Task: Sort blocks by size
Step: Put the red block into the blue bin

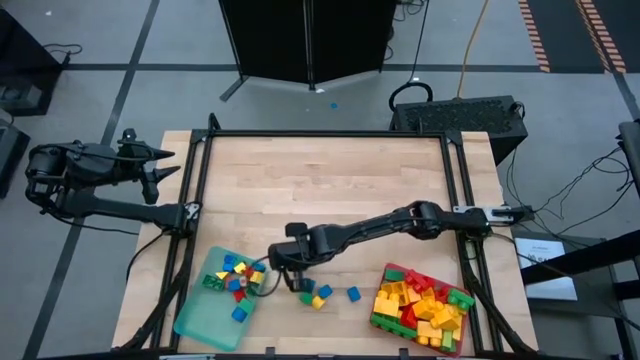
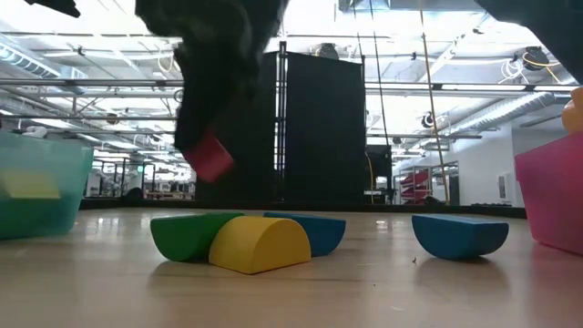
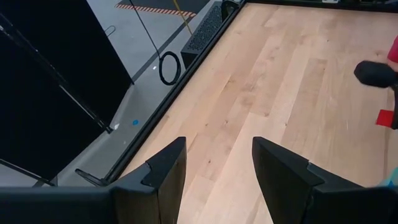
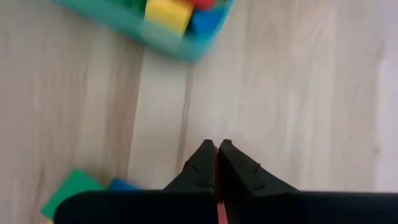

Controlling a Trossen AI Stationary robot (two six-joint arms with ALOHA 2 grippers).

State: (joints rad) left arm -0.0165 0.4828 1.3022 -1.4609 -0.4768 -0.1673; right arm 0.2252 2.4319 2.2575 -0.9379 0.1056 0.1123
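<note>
My right gripper (image 1: 290,277) hangs over the table's near middle, between the teal tray (image 1: 192,318) and the red tray (image 1: 388,272), shut on a small red block (image 2: 211,157). A few loose blocks lie flat on the wood below and beside it: green (image 2: 182,235), yellow (image 2: 260,244) and three blue (image 2: 460,235). The teal tray holds several small blocks (image 1: 236,277). The red tray holds a heap of larger ones (image 1: 425,308). My left gripper (image 3: 214,168) stands open and holds nothing, above the table's far left corner (image 1: 150,170). My right gripper pinches the small red block between its two fingertips; in the right wrist view only a thin red strip (image 4: 216,208) shows between the shut fingers. The fingers slant down from above. The block (image 2: 211,157) hangs tilted, lifted clear of the table.
Bare wood fills the table's far half (image 1: 330,180). A black frame (image 1: 330,133) runs along the table's edges. The teal tray's wall (image 2: 36,196) rises at the low view's left and the red tray's wall (image 2: 551,196) at its right.
</note>
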